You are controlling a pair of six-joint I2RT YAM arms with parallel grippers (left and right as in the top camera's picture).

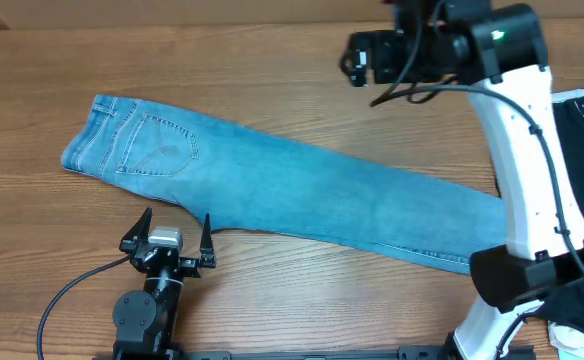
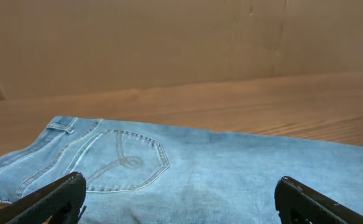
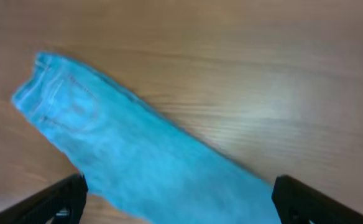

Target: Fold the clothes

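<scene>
Nearest to us, the left gripper (image 1: 175,222) has its two fingers spread wide and holds nothing. It is just beside the near edge of the jeans (image 1: 302,195), at the seat part. The jeans lie flat on the wooden table (image 1: 272,60), one back pocket facing up, the waist at the left and the legs running toward the right. Farther away, the right gripper (image 3: 178,186) hangs above the table, also wide apart and empty.

jeans (image 1: 302,200) were light blue denim cloth, matt woven finish, raised stitched seams at the pocket. table (image 1: 322,300) was smooth wood grain, low sheen. left gripper (image 1: 177,218) looked matt black plastic. right arm (image 1: 534,170) had a smooth, slightly glossy white plastic shell.
</scene>
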